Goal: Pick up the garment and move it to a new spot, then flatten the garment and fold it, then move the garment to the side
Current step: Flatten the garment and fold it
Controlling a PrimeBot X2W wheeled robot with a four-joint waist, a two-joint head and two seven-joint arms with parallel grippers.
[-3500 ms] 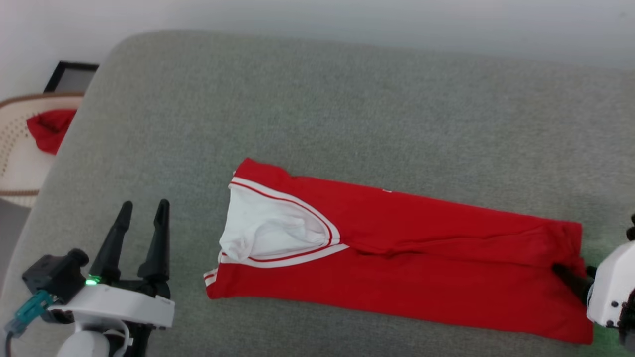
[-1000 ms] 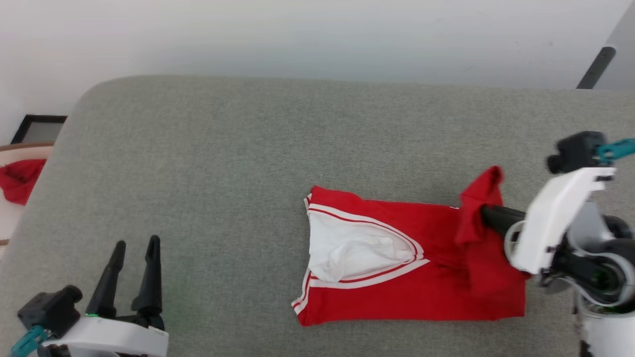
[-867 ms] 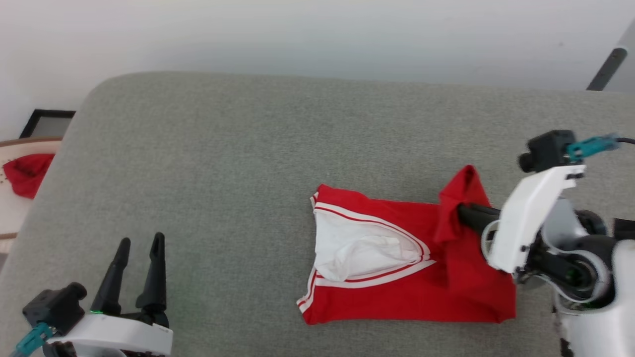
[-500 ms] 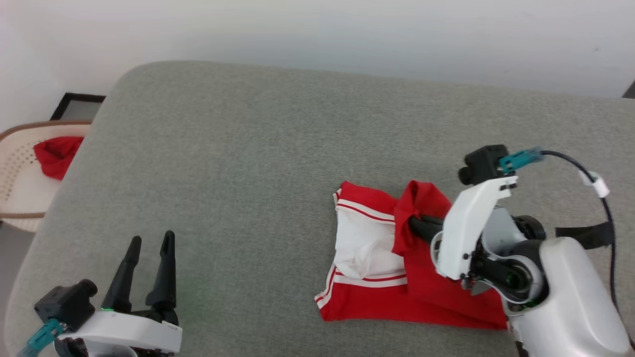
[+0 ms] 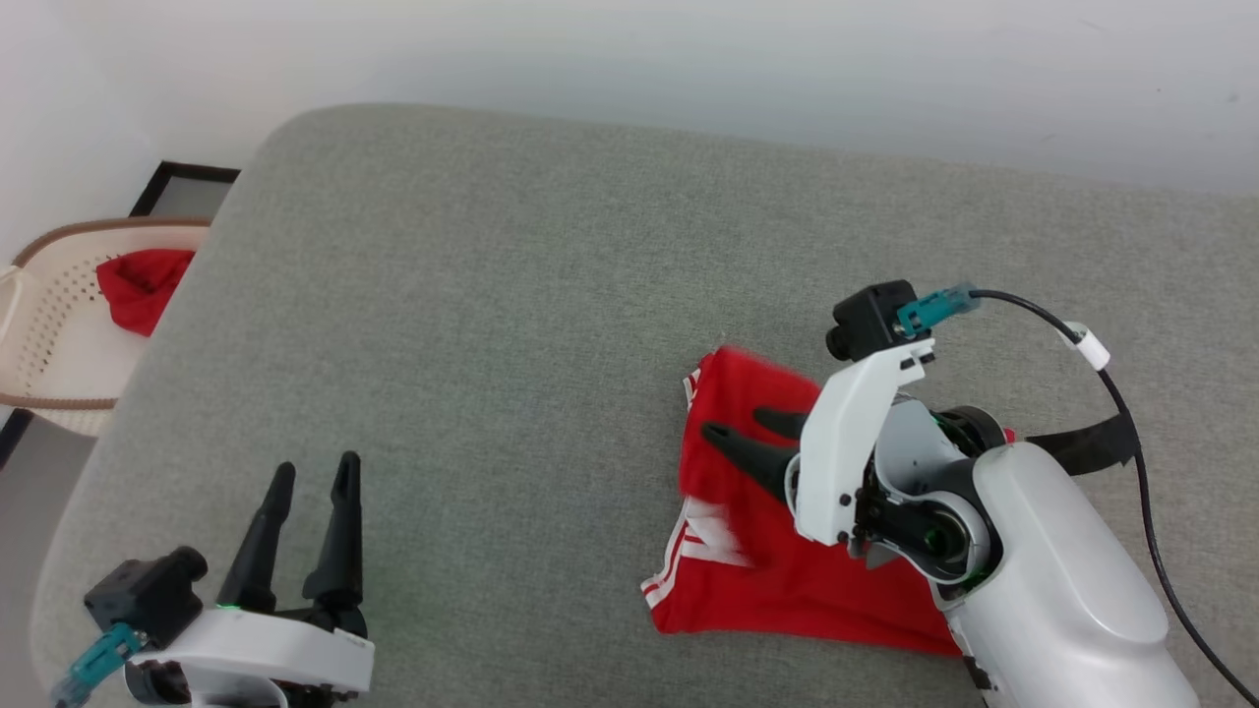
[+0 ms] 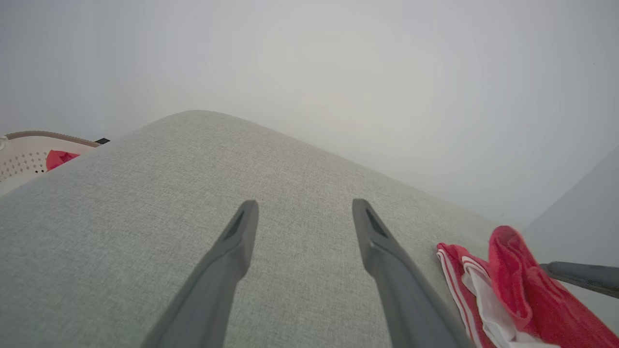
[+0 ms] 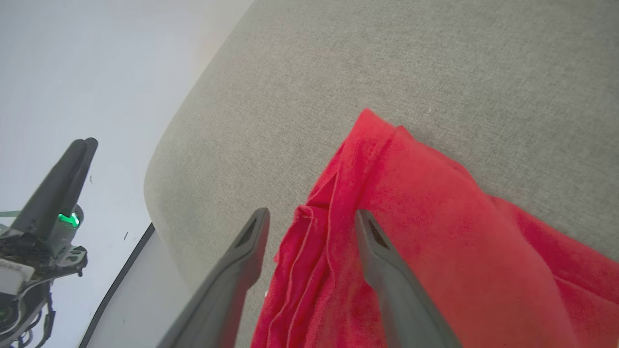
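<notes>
The garment (image 5: 757, 580), a red shirt with red-and-white striped trim, lies folded over itself on the grey cushion, right of centre. Its upper layer is motion-blurred. My right gripper (image 5: 745, 428) hovers over the garment's left part with its fingers spread open, pointing left. In the right wrist view the right gripper (image 7: 312, 215) straddles a loose red fold of the garment (image 7: 435, 217) without pinching it. My left gripper (image 5: 315, 467) stands open at the lower left, well away from the cloth. The left wrist view shows that gripper (image 6: 305, 205) with nothing in it and the garment (image 6: 512, 275) at the far right.
The grey cushion (image 5: 492, 295) has a rounded corner at the upper left and a white wall behind it. Past its left edge a cream perforated basket (image 5: 39, 324) holds another red cloth (image 5: 138, 285). A black cable (image 5: 1131, 413) trails from the right wrist.
My right gripper carried the garment's right end leftward over the rest, folding it, then opened and let the cloth go. The head camera shifted meanwhile. The left gripper stayed open.
</notes>
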